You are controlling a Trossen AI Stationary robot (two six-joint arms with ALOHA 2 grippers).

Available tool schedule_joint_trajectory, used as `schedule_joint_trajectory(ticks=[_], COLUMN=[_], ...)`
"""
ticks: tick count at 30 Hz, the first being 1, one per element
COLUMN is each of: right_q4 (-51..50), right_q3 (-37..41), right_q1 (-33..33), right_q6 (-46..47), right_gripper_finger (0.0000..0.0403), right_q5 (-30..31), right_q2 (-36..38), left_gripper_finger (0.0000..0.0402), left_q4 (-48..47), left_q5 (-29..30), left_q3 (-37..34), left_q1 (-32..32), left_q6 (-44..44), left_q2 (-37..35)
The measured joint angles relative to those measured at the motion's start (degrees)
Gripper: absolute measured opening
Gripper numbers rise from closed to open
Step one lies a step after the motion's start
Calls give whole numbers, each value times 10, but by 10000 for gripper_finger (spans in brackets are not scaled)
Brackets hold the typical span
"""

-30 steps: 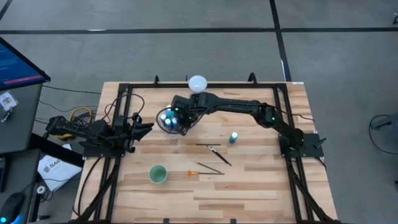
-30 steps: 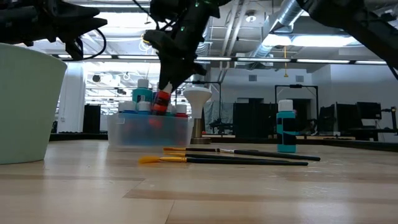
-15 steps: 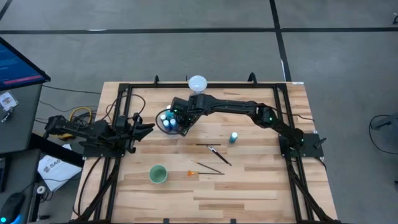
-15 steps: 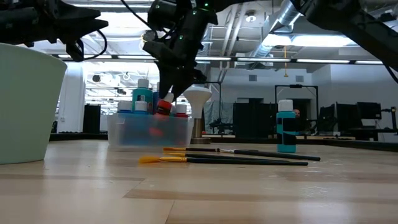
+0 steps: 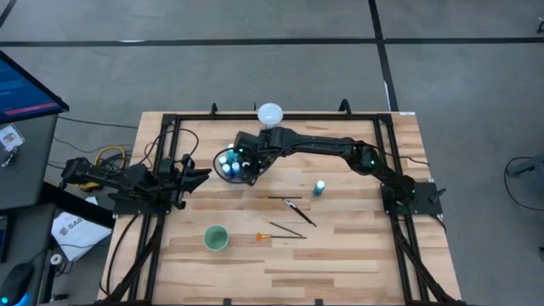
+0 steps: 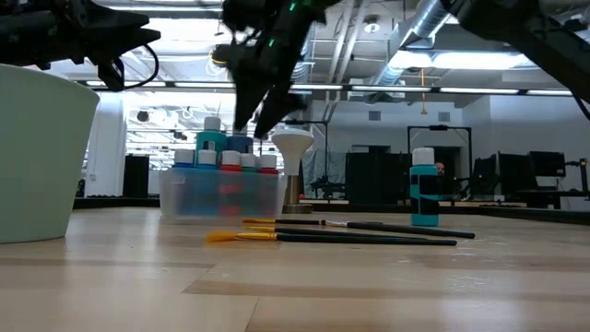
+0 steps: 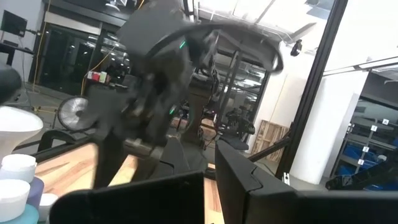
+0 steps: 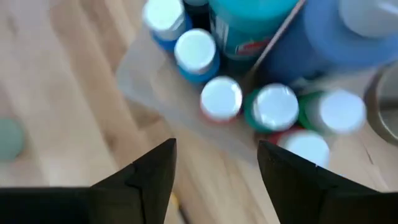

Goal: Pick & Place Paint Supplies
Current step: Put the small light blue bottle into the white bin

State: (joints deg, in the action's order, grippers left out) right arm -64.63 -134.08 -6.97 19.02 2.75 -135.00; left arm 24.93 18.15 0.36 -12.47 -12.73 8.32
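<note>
A clear container (image 5: 229, 167) holds several white-capped paint bottles (image 8: 221, 98) in blue, teal and red, standing upright. In the low view a red bottle (image 6: 247, 162) stands among them. My right gripper (image 8: 214, 180) hovers open just above the container (image 6: 221, 194), touching nothing. One teal bottle (image 5: 320, 187) stands alone on the table to the right. Thin dark brushes (image 5: 289, 206) lie near the middle, one orange-tipped (image 5: 262, 235). My left gripper (image 5: 201, 174) waits, shut, left of the container.
A pale green cup (image 5: 216, 238) stands near the table's near left. The white globe on its stand (image 5: 270, 113) sits just behind the container. A black frame rail (image 5: 170, 127) rings the tabletop. Bare wood lies on the near right (image 5: 357, 255).
My right gripper lowered a tilted red bottle into the container and let it go. The red bottle now stands upright among the others.
</note>
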Motion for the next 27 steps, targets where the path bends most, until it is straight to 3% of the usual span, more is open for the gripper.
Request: schedule_joint_trajectory(ticks=[6, 9, 14, 22, 27], right_q4=[-152, -255, -258, -249, -129], right_q3=[-7, -6, 54, 321, 471], right_q1=[5, 13, 38, 64, 62], right_q6=[7, 39, 85, 211, 261], right_gripper_finger=[208, 209, 229, 250, 250], right_q5=[5, 43, 62, 64, 19], right_q2=[83, 110, 173, 313, 379], left_gripper_finger=[1, 1, 1, 1, 1], left_q4=[0, 0, 1, 6, 4], left_q5=[0, 0, 0, 0, 0], left_q3=[0, 0, 0, 0, 0], left_q1=[0, 0, 0, 0, 0], left_q6=[0, 0, 0, 0, 0], left_q2=[0, 0, 3, 14, 22])
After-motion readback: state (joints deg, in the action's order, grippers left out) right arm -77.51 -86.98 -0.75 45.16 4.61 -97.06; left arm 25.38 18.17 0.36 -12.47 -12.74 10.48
